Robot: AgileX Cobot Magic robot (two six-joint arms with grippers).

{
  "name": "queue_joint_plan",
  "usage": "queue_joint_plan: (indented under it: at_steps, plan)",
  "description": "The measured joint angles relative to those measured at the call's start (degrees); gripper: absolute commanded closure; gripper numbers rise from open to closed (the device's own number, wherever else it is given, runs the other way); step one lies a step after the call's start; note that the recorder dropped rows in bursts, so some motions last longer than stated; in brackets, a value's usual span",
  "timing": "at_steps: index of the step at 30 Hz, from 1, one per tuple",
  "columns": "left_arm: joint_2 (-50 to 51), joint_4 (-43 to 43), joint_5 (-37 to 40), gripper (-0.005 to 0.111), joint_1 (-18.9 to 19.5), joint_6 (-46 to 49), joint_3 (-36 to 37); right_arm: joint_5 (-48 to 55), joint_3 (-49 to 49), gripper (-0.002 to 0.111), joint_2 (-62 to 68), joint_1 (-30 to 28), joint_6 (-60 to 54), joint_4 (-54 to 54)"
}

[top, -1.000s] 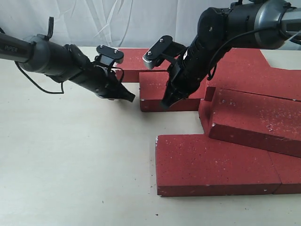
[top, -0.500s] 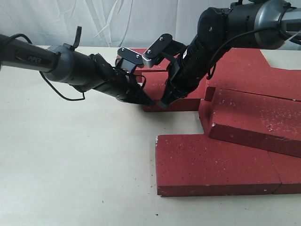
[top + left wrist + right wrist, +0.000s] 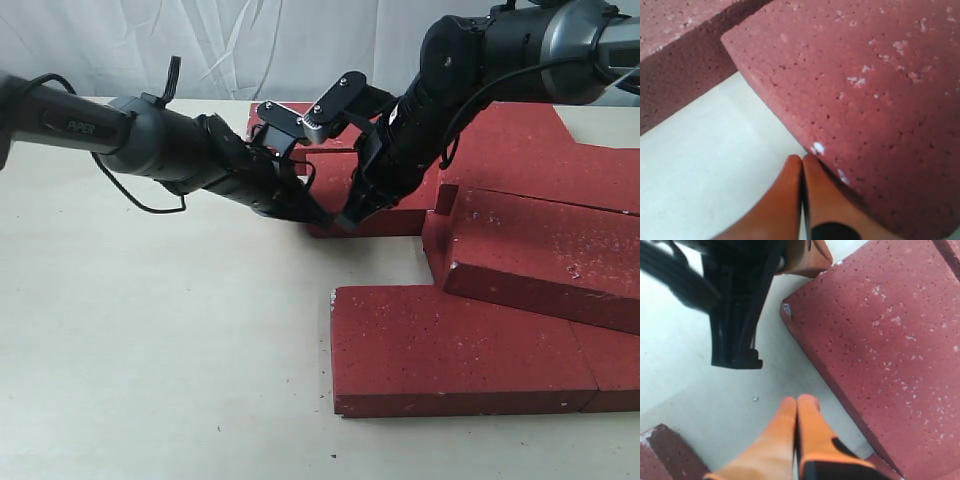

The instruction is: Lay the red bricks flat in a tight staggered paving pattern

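both jaws closed tight, empty; tips nr corner of mid brick (image 3: 405, 219).

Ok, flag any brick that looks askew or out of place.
The brick on the right lies crooked. It looks propped on its neighbours rather than flat, and it runs at an angle to the front row.

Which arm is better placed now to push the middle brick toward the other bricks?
Probably left. The left gripper, shut, sits at the outer corner of the brick, seemingly touching it. The right gripper, also shut, is over the table beside the brick's edge, apart from it.
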Motion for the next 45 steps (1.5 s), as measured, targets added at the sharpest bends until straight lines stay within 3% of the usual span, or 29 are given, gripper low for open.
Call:
queue_joint_plan:
  at_steps: [15,21,24,27,34,39,45]
  plan:
    - [0.10,4.85,-0.33,0.107,-0.68,0.00,-0.34,0.84,0.00,0.109,0.00,0.00,0.00,-1.10]
    - [-1.22,6.04,9.72,0.107,5.26,-0.10,-0.55,1.46,0.00,0.109,-0.22,0.00,1.13,-3.30]
    - [-4.10,5.20,14.59,0.107,7.08,-0.10,-0.55,2.46,0.65,0.109,-5.10,0.00,13.40,-13.36]
    - [-3.76,2.82,14.30,0.107,6.75,-0.10,-0.55,-1.26,6.45,0.109,-14.33,-0.54,19.96,-21.70]
    - [-0.35,1.63,13.87,0.107,4.54,-0.10,-2.61,-10.25,16.58,0.109,-24.62,-7.88,20.96,-23.05]
    - [-0.09,0.18,13.73,0.107,3.20,-0.59,-4.61,-13.84,19.15,0.109,-26.21,-13.77,20.98,-21.84]
    - [0.32,-0.49,13.17,0.107,1.87,-1.49,-5.62,-15.36,19.43,0.109,-26.21,-14.76,21.08,-19.92]
